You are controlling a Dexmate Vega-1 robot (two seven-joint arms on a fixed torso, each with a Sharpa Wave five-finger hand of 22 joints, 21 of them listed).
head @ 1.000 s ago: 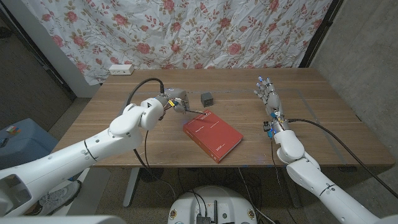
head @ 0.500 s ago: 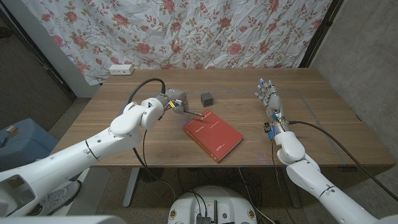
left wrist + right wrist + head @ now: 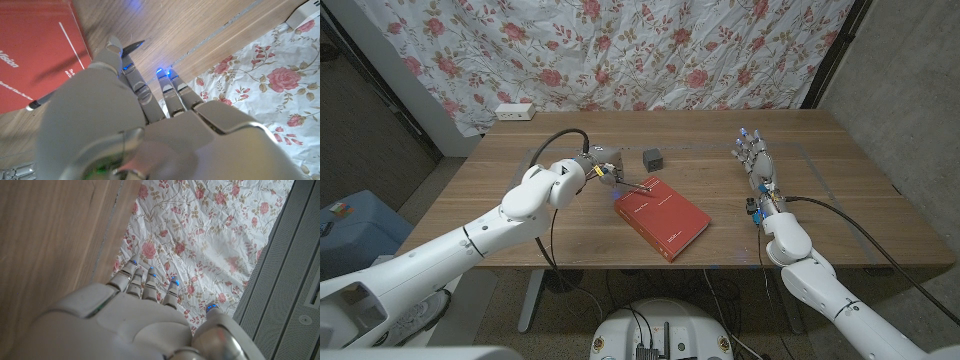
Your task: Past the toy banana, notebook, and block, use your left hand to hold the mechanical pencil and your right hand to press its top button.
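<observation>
Wooden table point(image 3: 840, 200), left hand point(image 3: 603, 165) seemingly pinching mechanical pencil point(image 3: 638, 185), right hand point(image 3: 754, 160) unclenched.

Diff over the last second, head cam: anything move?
Barely. The left hand, with the mechanical pencil in its fingers, edged slightly toward the red notebook. The right hand stayed open and raised; the notebook and the dark block did not move.

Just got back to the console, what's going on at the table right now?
The left hand holds the mechanical pencil over the red notebook's far left edge, near the dark block. The right hand waits apart on the table's right side, fingers spread, holding nothing. The top button has not been pressed yet.
</observation>
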